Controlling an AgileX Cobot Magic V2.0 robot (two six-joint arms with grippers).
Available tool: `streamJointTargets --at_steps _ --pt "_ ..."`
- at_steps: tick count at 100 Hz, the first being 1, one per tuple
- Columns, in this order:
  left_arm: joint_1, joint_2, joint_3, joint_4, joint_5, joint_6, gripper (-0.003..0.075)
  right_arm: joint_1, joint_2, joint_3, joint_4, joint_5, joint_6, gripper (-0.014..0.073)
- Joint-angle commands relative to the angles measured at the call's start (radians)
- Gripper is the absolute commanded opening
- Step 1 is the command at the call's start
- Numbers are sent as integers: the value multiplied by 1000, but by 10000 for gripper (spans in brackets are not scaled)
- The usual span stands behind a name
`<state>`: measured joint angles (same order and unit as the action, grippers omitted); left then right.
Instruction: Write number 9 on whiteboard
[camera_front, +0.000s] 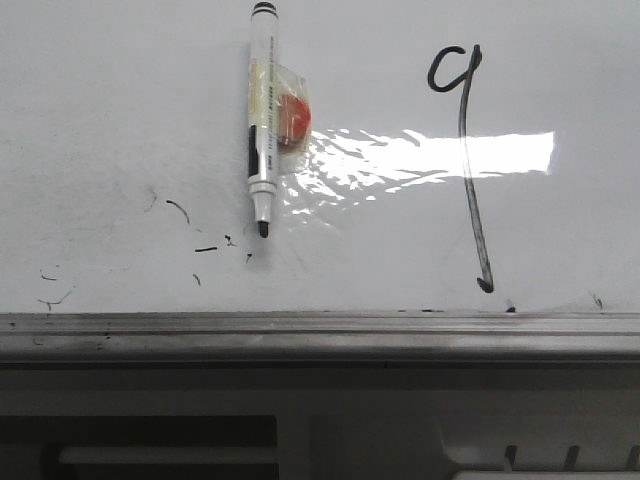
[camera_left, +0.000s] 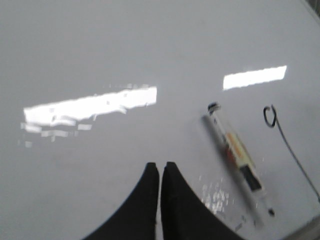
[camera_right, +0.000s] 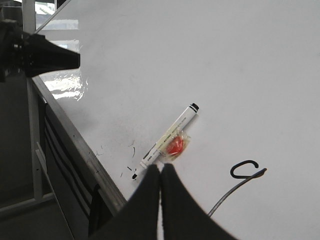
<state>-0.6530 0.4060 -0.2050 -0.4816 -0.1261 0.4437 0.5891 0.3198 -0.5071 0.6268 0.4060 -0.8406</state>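
Front view: nearest the camera runs the grey metal ledge (camera_front: 320, 335) of the whiteboard (camera_front: 120, 120). Beyond the ledge, the number 9 (camera_front: 465, 150) stands drawn, its tail ending just short of the ledge. Left of the 9, well apart, a marker pen (camera_front: 262, 120) lies uncapped, tip toward the ledge, an orange-red piece taped to it.

Left wrist view: the left gripper (camera_left: 160, 172) hangs over the board, fingers pressed together, holding nothing.

Right wrist view: the right gripper (camera_right: 160, 172) is likewise closed and empty, off to the right of the 9.
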Motion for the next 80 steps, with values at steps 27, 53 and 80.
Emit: streamJointTargets --at_steps 27,53,80 --pt "378 -249 129 342 201 -362 -18 -7 9 -24 7 -58 -4 -74" --pt "525 -383 186 354 228 -366 -18 -7 9 -24 7 -58 -4 -74" --pt "553 -439 222 354 283 -385 -18 -7 9 -24 7 -56 -4 -74"
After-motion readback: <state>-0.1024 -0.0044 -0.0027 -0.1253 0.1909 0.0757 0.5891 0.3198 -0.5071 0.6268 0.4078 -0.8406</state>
